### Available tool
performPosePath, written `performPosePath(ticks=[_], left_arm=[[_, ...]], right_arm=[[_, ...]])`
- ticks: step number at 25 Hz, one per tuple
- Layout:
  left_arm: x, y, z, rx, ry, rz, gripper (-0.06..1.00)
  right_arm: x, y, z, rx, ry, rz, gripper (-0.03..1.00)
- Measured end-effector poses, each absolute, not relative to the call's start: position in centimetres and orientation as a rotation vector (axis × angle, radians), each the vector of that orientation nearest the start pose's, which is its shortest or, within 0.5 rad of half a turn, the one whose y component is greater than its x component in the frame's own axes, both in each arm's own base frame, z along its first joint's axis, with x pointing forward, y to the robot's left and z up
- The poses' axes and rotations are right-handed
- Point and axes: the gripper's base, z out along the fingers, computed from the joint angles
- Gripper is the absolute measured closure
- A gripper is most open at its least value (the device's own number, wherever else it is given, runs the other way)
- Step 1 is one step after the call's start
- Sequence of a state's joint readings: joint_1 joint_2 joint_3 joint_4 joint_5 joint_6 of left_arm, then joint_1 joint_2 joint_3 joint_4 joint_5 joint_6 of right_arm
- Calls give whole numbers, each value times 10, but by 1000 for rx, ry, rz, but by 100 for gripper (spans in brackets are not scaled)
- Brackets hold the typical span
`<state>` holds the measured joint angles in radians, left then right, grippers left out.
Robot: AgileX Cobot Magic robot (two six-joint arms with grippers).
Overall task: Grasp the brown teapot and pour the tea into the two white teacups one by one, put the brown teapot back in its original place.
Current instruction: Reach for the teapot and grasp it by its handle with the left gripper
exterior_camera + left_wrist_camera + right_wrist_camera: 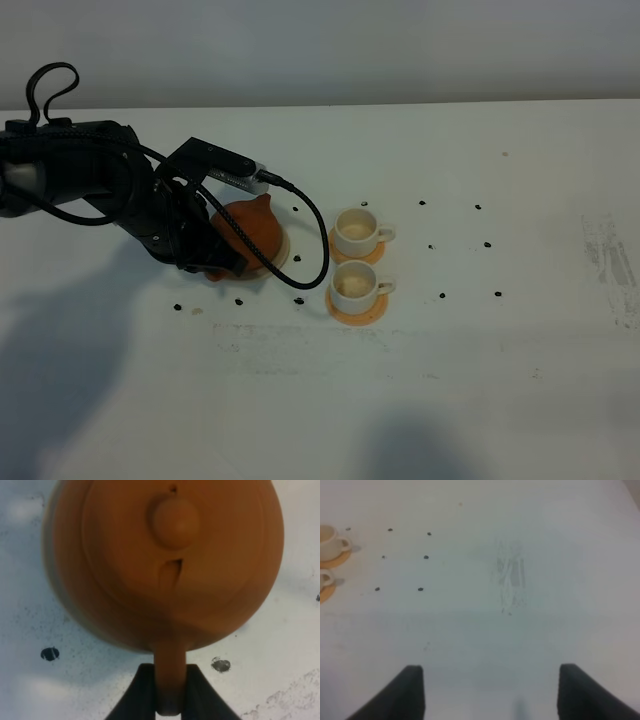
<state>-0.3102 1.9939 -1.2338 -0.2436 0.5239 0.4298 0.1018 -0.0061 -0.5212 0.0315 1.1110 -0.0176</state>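
The brown teapot [255,228] sits on its cream saucer [284,252], left of centre on the table. In the left wrist view I look down on the teapot [165,555] with its knobbed lid. My left gripper [170,695] is shut on the teapot's straight handle [170,672], one dark finger on each side. From above, the left gripper [230,254] sits at the teapot's near-left side. The two white teacups [356,230] [352,284] stand on orange coasters just right of the teapot. My right gripper [490,695] hangs open over bare table, nothing between its fingers.
The white table carries small black dots [442,296] and a grey scuffed patch [610,265] at the right edge. A black cable [310,225] loops from the left arm past the teapot toward the cups. Both cups [329,540] [323,578] show at the right wrist view's edge.
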Motion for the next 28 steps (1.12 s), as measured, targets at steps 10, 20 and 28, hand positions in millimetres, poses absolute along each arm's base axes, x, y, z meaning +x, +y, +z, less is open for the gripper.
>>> performPosePath(ticks=[10, 20, 28], left_arm=[[373, -130, 142, 842, 2618, -154, 86], [375, -130, 142, 936, 2565, -121, 86], [378, -130, 144, 980, 2507, -91, 86]], right_arm=[[-11, 1, 279, -126, 2064, 90, 42], [-11, 1, 279, -126, 2064, 90, 42], [-11, 1, 279, -126, 2064, 90, 42]])
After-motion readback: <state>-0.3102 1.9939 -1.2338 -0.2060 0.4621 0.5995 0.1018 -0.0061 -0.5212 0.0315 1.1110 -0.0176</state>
